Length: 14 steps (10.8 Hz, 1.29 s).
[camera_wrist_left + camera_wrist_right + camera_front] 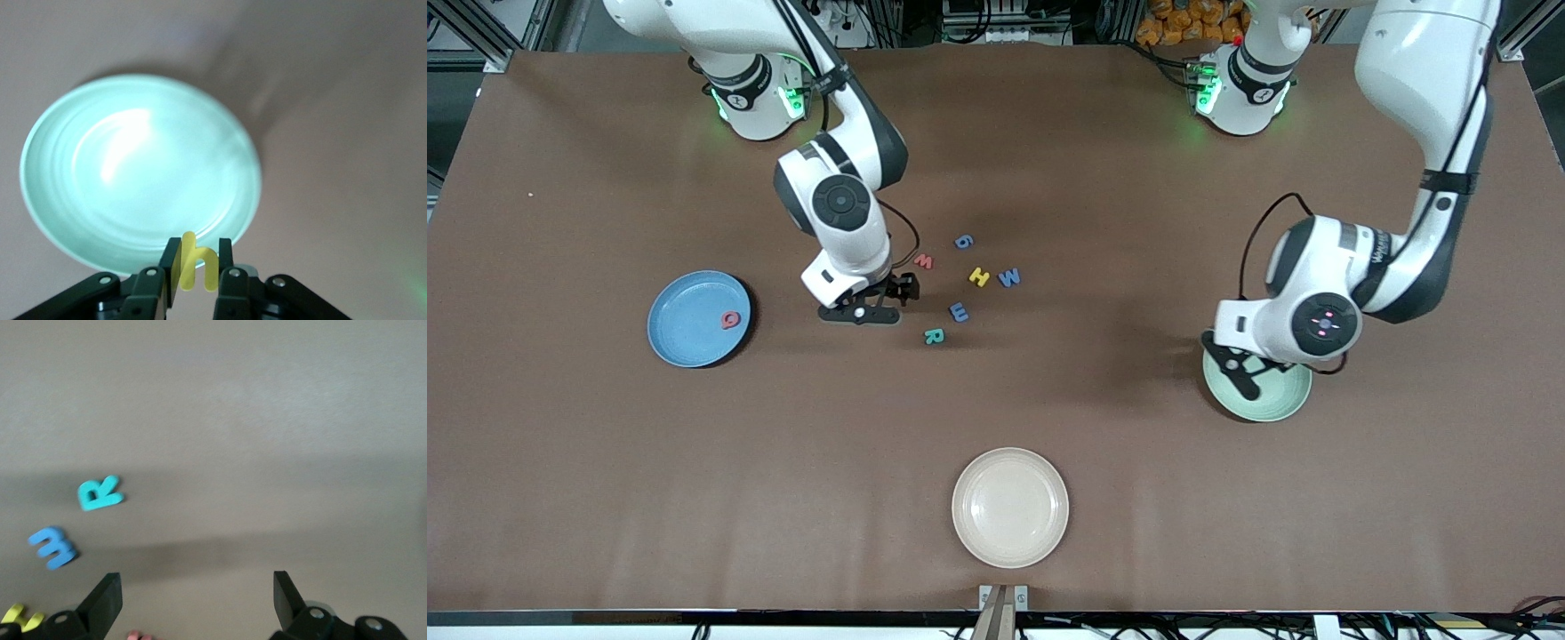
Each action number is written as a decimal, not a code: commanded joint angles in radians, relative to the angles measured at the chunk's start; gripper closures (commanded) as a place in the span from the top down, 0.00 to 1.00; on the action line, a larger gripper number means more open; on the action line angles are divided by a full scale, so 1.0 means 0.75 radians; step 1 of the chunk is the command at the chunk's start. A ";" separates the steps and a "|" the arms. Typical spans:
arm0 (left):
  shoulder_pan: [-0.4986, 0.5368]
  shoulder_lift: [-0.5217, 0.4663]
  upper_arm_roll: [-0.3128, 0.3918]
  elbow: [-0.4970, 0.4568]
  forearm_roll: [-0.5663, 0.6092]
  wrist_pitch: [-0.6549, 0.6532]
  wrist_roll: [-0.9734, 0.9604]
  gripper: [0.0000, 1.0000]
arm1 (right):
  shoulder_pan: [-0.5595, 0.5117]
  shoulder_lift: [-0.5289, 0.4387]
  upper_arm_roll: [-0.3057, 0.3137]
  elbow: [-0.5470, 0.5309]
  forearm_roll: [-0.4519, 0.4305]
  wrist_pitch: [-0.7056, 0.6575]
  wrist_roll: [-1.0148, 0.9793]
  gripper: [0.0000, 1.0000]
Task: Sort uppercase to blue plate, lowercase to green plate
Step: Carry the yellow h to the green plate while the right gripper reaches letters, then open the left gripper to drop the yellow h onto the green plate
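Left gripper [198,267]: pinching a small yellow letter [197,263] between its fingers, over the rim of the green plate [60,200] at the left arm's end of the table.
Right gripper [197,600]: fingers spread wide with nothing between them, over bare table beside the loose letters.
Blue plate [685,333]: holds the red Q [732,319], at the right arm's end.
Loose letters: teal R [934,336], blue m [959,312], yellow H [979,276], blue W [1008,277], red M [924,261], blue g [963,241] at mid-table.
Cream plate [1009,507]: nearest the front camera.
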 commanded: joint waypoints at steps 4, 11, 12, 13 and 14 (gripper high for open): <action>0.086 0.072 -0.022 0.046 0.020 0.057 -0.012 0.36 | 0.118 0.050 0.042 0.031 0.008 0.061 0.110 1.00; 0.078 -0.068 -0.028 0.171 0.014 0.031 -0.010 1.00 | 0.153 0.124 0.044 0.000 0.010 0.085 0.061 1.00; 0.072 -0.117 -0.040 0.181 0.005 -0.020 -0.012 1.00 | 0.146 0.124 0.044 -0.010 0.010 0.110 0.040 1.00; 0.078 -0.144 -0.081 0.226 0.001 -0.085 -0.018 1.00 | 0.122 0.122 0.044 -0.004 0.012 0.112 0.026 1.00; 0.080 -0.173 -0.091 0.277 -0.001 -0.171 -0.031 1.00 | 0.093 0.122 0.044 0.004 0.021 0.114 0.008 1.00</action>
